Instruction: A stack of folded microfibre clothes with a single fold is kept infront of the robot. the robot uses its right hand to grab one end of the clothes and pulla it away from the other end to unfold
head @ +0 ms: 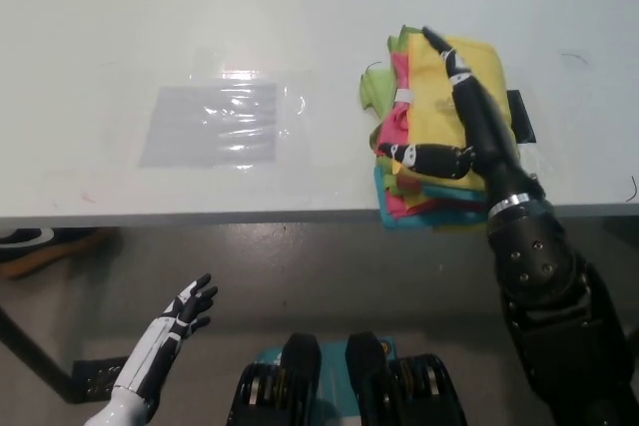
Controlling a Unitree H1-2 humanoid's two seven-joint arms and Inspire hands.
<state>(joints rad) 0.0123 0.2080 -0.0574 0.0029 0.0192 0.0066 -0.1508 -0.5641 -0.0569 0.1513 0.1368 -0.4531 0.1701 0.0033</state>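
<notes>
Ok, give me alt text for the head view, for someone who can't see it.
The robot's black right hand lies open across the yellow top cloth of a stack of folded cloths at the near edge of a white table. Its white left hand rests open below the table edge, and a clear plastic sheet lies to the left.

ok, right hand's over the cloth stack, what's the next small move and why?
Probably close the right hand on the near-left edge of the yellow cloth. It lies spread open across the top of the stack with nothing pinched yet, so a grip has to come before any pull. The left hand rests open below the table.
</notes>
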